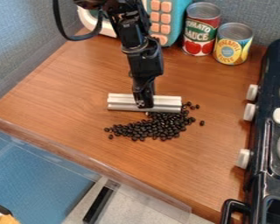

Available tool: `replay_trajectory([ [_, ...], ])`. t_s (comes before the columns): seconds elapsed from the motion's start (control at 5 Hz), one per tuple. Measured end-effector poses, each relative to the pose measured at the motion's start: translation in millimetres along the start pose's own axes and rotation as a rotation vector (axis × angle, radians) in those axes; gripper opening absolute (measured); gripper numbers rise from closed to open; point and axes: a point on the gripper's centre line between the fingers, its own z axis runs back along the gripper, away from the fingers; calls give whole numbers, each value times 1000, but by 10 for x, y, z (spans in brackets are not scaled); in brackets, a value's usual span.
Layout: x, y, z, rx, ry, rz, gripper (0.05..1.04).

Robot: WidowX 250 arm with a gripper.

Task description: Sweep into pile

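Note:
The black gripper (pixel 145 103) hangs down over the middle of the wooden counter, shut on a silver metal bar (pixel 167 103). The bar lies crosswise, sticking out to the left and right of the gripper. Just in front of the bar is a pile of black beans (pixel 154 127), spread from lower left to upper right. A few loose beans sit at the pile's left end and by the bar's right end. Part of the bar's middle is hidden behind the gripper.
Two cans (pixel 201 29) (pixel 233 43) and a teal toy with pink buttons (pixel 160 22) stand along the back wall. A black toy stove (pixel 271 127) with white knobs borders the right side. The counter's front edge (pixel 96 162) has a clear strip.

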Motion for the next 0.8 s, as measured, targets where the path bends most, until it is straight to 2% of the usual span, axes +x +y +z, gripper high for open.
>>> replay_trajectory([
  [0.4, -29, 171, 178, 10, -57, 220, 342],
  [0.6, -44, 294, 314, 28, -72, 284, 342],
  [0.8, -2, 385, 366, 17, -67, 284, 342],
])
